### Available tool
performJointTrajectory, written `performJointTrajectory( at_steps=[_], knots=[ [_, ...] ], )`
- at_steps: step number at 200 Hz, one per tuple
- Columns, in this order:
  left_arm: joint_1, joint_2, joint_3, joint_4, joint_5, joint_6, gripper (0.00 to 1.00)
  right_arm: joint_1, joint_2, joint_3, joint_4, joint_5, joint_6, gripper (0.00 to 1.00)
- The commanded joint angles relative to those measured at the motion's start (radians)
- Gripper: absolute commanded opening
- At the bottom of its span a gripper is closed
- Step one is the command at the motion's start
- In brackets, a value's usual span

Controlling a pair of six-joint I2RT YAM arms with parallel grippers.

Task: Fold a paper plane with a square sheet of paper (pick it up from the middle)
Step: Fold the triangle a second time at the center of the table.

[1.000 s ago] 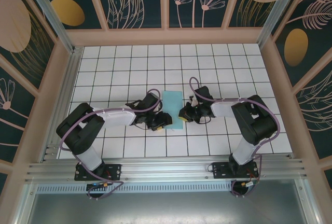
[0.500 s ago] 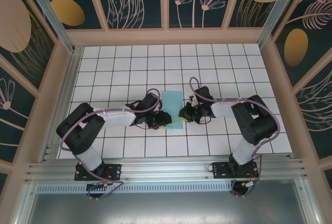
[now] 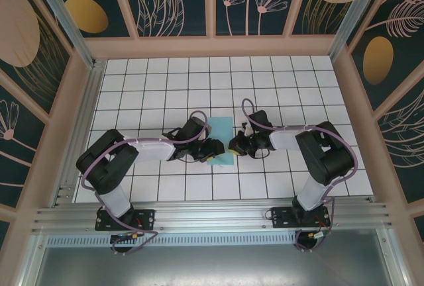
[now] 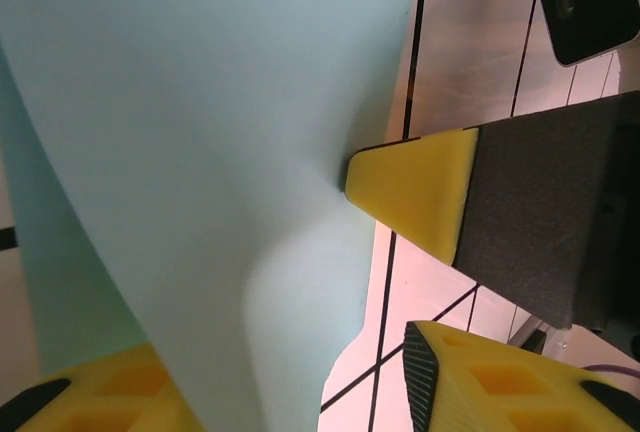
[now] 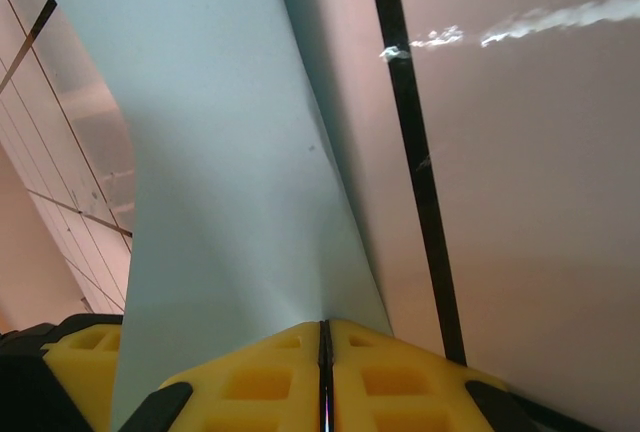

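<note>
Pinching the paper sheet [image 3: 220,132] at its right edge: right pincer [image 5: 322,330].

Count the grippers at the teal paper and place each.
2. The left gripper stands open around the square sheet of paper's near left edge; the right gripper is shut on its right edge.

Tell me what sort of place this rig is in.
Probably an enclosed robot test cell in a lab: a white grid-tiled table, aluminium rails along the near edge, and leaf-print wall panels boxing it in on three sides. The paper is mid-table.
</note>
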Motion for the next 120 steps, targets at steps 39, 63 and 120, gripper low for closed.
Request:
performJointTrajectory(
  at_steps=[39, 63, 120],
  knots=[
    [-0.004, 0.018, -0.028, 0.158, 0.005, -0.036, 0.52, -0.006, 0.086, -0.064, -0.043, 0.066, -0.047, 0.13],
    [-0.004, 0.005, -0.043, 0.195, 0.012, -0.052, 0.52, -0.008, 0.083, -0.065, -0.05, 0.07, -0.051, 0.13],
    [-0.003, -0.052, -0.068, 0.24, 0.038, -0.078, 0.51, -0.008, 0.094, -0.06, -0.06, 0.084, -0.054, 0.13]
  ],
)
